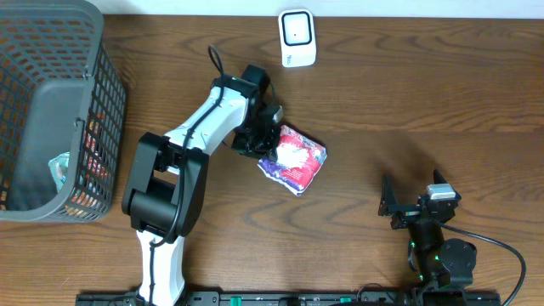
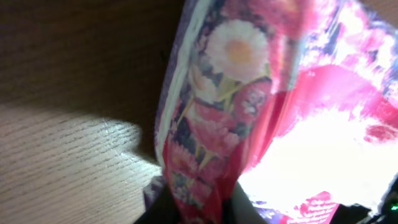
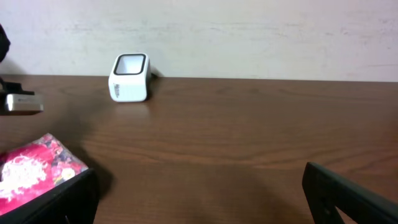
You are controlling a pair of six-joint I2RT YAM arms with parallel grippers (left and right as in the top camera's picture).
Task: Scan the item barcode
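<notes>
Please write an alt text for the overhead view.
The left gripper is shut on a pink flowered packet on a wooden table. A white scanner stands beyond it, a mesh basket at the left; the right gripper is open.

A soft, glossy pink packet [image 1: 293, 159] printed with white and pink flowers and edged in purple lies crumpled and turned at an angle near the middle of the wooden table [image 1: 408, 102]. The left gripper [image 1: 265, 146] is closed on its left edge, and no barcode can be made out on the side that shows. The barcode scanner [image 1: 297, 38], a small white block with a dark-framed window, stands upright at the far edge, well apart from the packet.
</notes>
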